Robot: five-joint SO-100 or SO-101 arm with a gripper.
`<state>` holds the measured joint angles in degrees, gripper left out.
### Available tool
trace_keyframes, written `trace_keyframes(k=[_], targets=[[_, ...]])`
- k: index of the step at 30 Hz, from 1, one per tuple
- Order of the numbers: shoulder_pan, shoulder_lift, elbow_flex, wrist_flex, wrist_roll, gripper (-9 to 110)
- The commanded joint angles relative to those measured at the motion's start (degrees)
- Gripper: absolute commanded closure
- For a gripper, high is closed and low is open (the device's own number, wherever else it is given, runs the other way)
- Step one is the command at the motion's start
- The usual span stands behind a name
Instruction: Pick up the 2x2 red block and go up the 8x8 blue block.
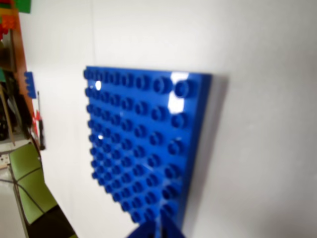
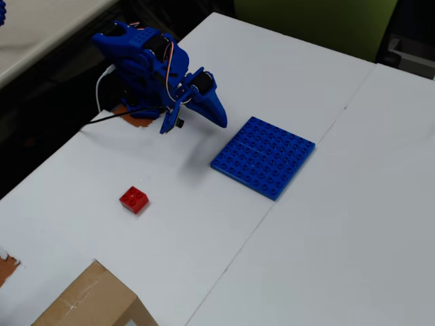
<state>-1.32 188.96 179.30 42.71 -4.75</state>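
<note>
The 2x2 red block (image 2: 134,199) lies alone on the white table, left of centre in the overhead view; the wrist view does not show it. The 8x8 blue block (image 2: 264,156) lies flat to its right and fills the middle of the wrist view (image 1: 143,144). My gripper (image 2: 219,117) hangs above the table just up and left of the blue plate, far from the red block. Its blue fingertips (image 1: 171,230) meet at the bottom edge of the wrist view, shut with nothing between them.
A cardboard box (image 2: 88,299) sits at the table's near left corner. A seam (image 2: 272,204) runs between two white tabletops. A green chair (image 2: 319,20) stands beyond the far edge. The arm's base and cable (image 2: 112,115) occupy the left edge.
</note>
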Motion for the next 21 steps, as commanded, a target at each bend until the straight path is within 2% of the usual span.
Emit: trace_keyframes(k=[1,9,13,21], targets=[[0.18,0.53,0.35,-0.44,-0.35,101],[2.20,-7.12,-0.53,-15.82,-7.82,101],[-0.09,-12.39,-4.31,-18.98,-22.06,101],[-0.53,-26.46,-21.97,-11.07,-32.26,101]])
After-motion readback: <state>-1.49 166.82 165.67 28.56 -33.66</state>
